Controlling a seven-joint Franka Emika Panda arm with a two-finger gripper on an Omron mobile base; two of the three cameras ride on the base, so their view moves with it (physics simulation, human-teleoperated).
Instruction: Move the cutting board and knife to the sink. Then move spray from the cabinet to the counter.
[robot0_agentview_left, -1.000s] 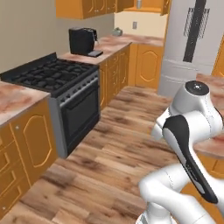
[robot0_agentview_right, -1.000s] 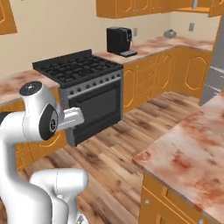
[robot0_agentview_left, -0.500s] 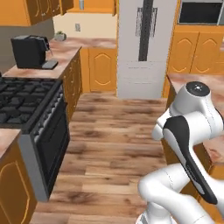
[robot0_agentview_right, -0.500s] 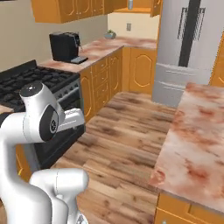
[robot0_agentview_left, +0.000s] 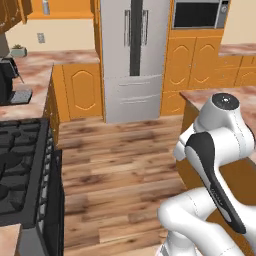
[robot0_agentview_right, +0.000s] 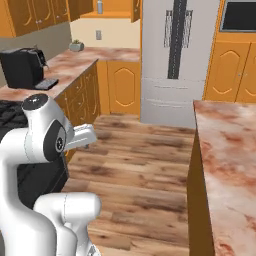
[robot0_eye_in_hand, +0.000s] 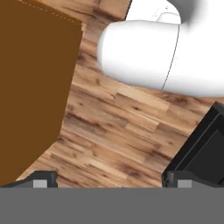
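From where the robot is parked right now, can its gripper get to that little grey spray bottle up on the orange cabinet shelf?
Probably not. The spray stands high on the cabinet shelf across the wood floor, while the gripper is folded low, open, pointing at the floor. The base would likely need to drive closer.

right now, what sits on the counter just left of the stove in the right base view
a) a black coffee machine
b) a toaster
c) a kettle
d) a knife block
a: a black coffee machine stands on the counter beside the stove, with its tray facing the aisle.
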